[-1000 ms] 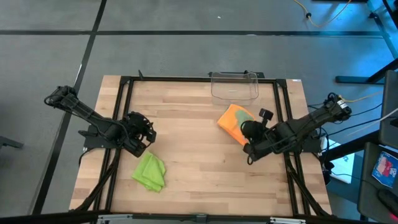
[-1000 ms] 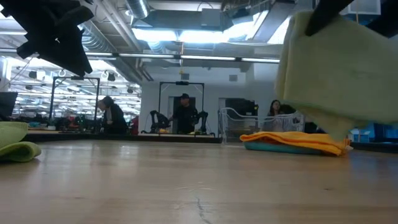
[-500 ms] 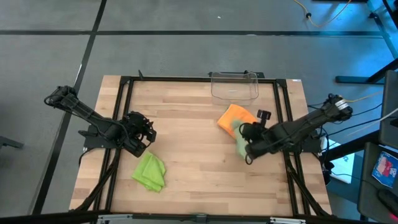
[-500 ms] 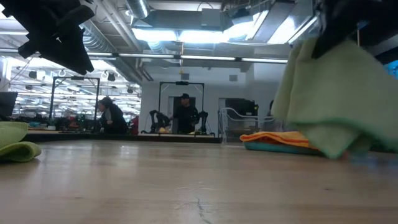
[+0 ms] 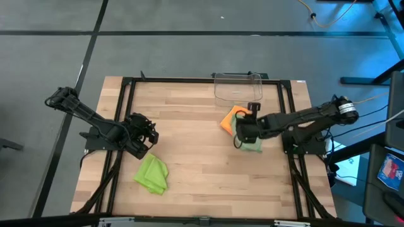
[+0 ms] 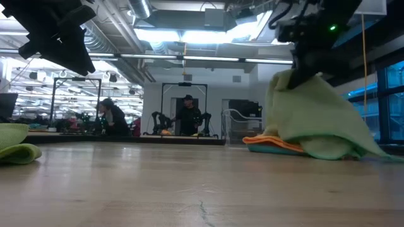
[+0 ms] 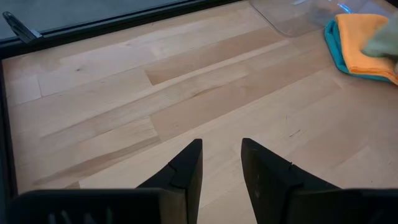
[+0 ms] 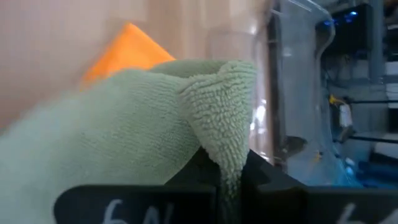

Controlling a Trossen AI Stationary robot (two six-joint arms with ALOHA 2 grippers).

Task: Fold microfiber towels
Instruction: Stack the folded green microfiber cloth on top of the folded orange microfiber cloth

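We have the right gripper (image 5: 240,134) pinched shut on a bunched edge of the pale sage green towel (image 6: 315,123), which hangs from the fingers and drapes down onto the table (image 5: 202,157), covering part of the folded orange towel (image 5: 228,119) and the teal towel (image 7: 333,46) beneath it, right of centre and just near of the clear plastic bin (image 5: 238,87). The cloth looks light, limp and grippy, so we judge it will sag and crumple rather than hold any crease; holding a single gathered point leaves the rest trailing, and we would rather hold 2 corners of 1 edge to spread it flat. The left gripper (image 7: 221,163) hovers over the left side of the table, fingers a little apart and holding nothing, with the lime green towel (image 5: 152,174) lying crumpled just near of it. We see wide bare wood across the middle and near side for laying the cloth out; the bin and the stacked towels crowd the far right, and the black frame rail runs close on the right.
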